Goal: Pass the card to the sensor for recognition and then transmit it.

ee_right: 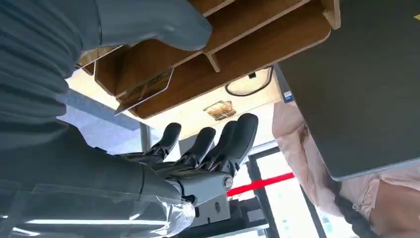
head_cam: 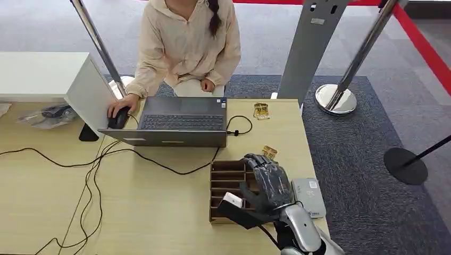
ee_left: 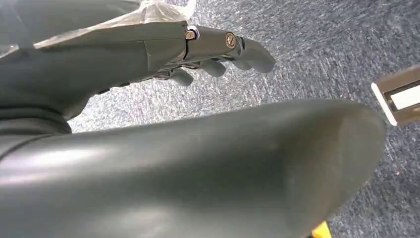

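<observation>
A gold card in a clear sleeve (head_cam: 269, 152) (ee_right: 143, 90) lies at the far right corner of a wooden slotted rack (head_cam: 226, 180) (ee_right: 247, 44). My right hand (head_cam: 268, 183) (ee_right: 198, 148) hovers over the rack's right side, fingers stretched toward that card and thumb spread, holding nothing. A flat grey sensor pad (head_cam: 310, 196) sits just right of the hand, near the table's right edge. A second gold card (head_cam: 261, 110) (ee_right: 220, 109) lies farther back beside the laptop. My left hand (ee_left: 213, 54) hangs over grey carpet with nothing in it.
A laptop (head_cam: 178, 122) stands open behind the rack, and a seated person (head_cam: 186, 48) rests a hand on a mouse (head_cam: 118, 118). Black cables (head_cam: 95, 175) run across the table's left. A white box (head_cam: 48, 79) stands at the back left. Barrier posts (head_cam: 335, 98) stand on the carpet.
</observation>
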Action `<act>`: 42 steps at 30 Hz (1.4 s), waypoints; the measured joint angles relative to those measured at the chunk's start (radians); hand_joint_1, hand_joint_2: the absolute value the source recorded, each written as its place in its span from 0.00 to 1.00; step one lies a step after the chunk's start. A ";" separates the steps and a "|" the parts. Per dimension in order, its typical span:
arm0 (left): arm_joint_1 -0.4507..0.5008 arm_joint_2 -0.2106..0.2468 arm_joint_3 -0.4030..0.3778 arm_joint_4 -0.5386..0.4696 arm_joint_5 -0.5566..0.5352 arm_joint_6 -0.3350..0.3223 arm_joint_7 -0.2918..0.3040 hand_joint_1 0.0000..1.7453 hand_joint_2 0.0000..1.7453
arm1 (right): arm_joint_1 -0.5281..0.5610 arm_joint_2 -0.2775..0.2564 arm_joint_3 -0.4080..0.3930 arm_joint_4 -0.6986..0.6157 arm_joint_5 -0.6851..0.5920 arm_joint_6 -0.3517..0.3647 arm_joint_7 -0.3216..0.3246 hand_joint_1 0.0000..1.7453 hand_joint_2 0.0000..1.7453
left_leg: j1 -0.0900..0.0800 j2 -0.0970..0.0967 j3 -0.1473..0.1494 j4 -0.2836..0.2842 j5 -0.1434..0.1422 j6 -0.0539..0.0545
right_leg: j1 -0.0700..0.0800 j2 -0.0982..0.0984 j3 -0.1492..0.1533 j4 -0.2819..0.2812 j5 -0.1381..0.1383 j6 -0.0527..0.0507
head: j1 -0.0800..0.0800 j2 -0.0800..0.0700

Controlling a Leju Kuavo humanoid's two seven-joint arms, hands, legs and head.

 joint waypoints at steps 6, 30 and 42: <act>-0.001 -0.002 0.000 0.000 0.000 0.000 -0.004 0.00 0.00 | -0.001 0.006 0.000 0.012 0.016 -0.001 0.000 0.37 1.00 | 0.000 0.000 0.000 0.000 0.000 0.000 | 0.000 0.000 0.000 0.000 0.000 0.000 | 0.000 0.000; -0.007 -0.010 -0.001 0.000 -0.006 -0.005 -0.008 0.00 0.00 | -0.013 0.029 -0.003 0.062 0.045 -0.012 0.000 0.38 1.00 | 0.000 0.000 -0.001 0.000 0.000 0.000 | 0.000 0.000 -0.001 0.000 0.000 0.000 | 0.000 0.000; -0.012 -0.017 -0.001 0.000 -0.008 -0.011 -0.014 0.00 0.00 | -0.013 0.033 -0.004 0.072 0.049 -0.021 0.004 0.37 1.00 | 0.000 0.000 0.000 0.000 0.000 0.000 | 0.000 0.000 -0.001 0.000 0.000 0.000 | 0.000 0.000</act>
